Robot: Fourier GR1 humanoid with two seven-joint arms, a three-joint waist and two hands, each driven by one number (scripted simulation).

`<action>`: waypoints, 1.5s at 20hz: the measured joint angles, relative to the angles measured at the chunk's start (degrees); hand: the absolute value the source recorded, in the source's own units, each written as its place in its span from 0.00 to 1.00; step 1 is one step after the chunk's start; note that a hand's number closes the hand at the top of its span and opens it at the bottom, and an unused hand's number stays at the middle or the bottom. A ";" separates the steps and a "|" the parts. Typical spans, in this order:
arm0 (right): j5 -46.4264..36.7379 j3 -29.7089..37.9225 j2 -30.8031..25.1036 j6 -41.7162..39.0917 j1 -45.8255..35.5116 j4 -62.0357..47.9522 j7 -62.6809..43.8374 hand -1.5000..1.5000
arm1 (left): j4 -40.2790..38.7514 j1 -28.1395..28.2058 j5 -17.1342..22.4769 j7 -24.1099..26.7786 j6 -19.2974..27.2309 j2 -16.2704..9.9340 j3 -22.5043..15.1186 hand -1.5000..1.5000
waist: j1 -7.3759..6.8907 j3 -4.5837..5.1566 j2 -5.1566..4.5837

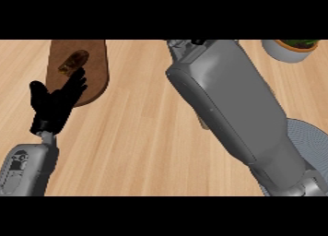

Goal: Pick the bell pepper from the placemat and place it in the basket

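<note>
Head view
Counter (139, 138): light wood; you see it from steeply above.
Left hand (55, 103): rests at the left of the view, fingers straight and slightly apart, pointing up. It holds nothing. Its fingertips overlap the lower edge of the brown board.
Brown board (85, 64): a dark, rounded slab at upper left, carrying a small brownish item (73, 62) that you cannot identify.
Right forearm (228, 106): runs from the lower right diagonally up to the top of the view. The right hand lies beyond the top edge, so you cannot tell how its fingers stand.
Placemat (313, 143): a grey ribbed disc at the right edge, largely covered by the forearm.
Bell pepper: not visible. You cannot tell whether it is under the forearm, in the hidden hand, or elsewhere.
Basket: not identifiable in this view.
Potted plant (292, 48): white pot with greenery at upper right, well apart from the board.

Step in hand
Judgement: the right arm is extended far from the placemat, which suggests carrying or reaching toward the far side.
Next move: confirm where the pepper and basket are before you command any release.
</note>
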State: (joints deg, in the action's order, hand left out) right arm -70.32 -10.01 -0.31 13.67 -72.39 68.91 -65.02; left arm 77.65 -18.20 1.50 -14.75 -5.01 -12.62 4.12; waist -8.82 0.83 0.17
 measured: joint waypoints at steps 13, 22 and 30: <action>-10.88 7.15 -0.25 -4.54 -18.51 -19.83 -6.04 1.00 | -0.66 0.72 -0.01 1.14 1.13 -0.38 1.65 0.50 | 3.19 -0.38 -0.46; -11.51 8.46 -0.32 -3.65 -18.65 -24.93 -5.94 1.00 | -1.03 1.88 0.62 1.84 1.00 -1.54 3.47 0.50 | 5.28 -0.62 -0.38; -13.13 8.67 -0.55 -0.06 -13.11 -23.09 -5.43 0.00 | 0.99 4.36 0.70 1.67 1.35 -1.60 3.90 0.50 | 6.81 -0.74 -0.08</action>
State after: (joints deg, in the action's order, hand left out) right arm -83.45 -1.34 -0.87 13.61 -85.50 45.82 -70.45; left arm 78.65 -13.84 2.21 -13.08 -3.66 -14.22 8.02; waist -2.01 0.10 0.09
